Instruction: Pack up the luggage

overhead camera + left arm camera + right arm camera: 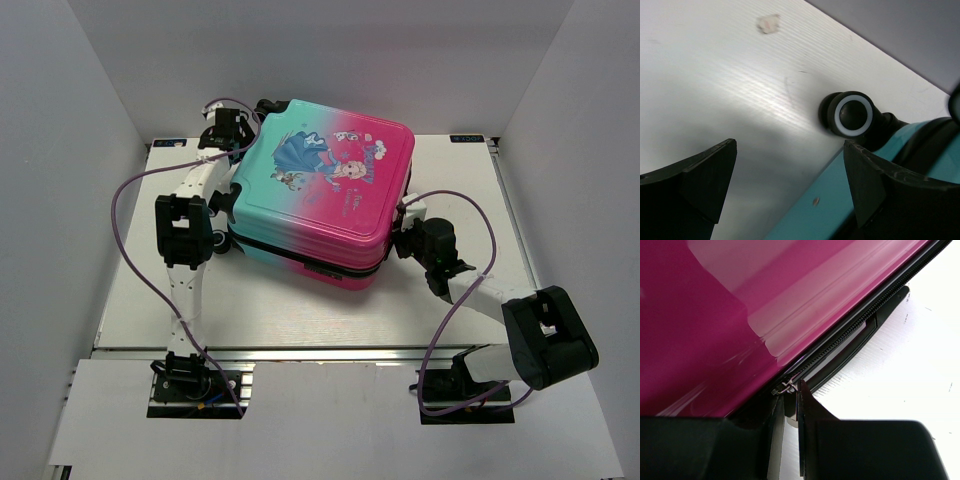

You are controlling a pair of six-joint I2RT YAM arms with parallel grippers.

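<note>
At the far-left corner of the luggage [320, 190], your left gripper [222, 130] stands wide open with nothing in it. Its wrist view shows a black wheel [854, 114] just beyond the fingers and the teal shell running off to the right.

The luggage lies flat and closed on the table [130, 300], in the middle toward the far side. It is turned a little, so the teal wheel end points far-left and the pink end near-right.

On the right side, your right gripper [791, 390] sits close against the pink shell with its fingers almost together. They appear to pinch the zip pull [782, 387] at the seam, though most of the tab is hidden.

What your coming move turns on, as I judge it, is that the zip track [850, 330] runs away from those fingertips, across the luggage's pink end. Your right arm is the one at the zip. Your left is at the opposite corner, placed to steady the shell if you draw the pull along.
</note>
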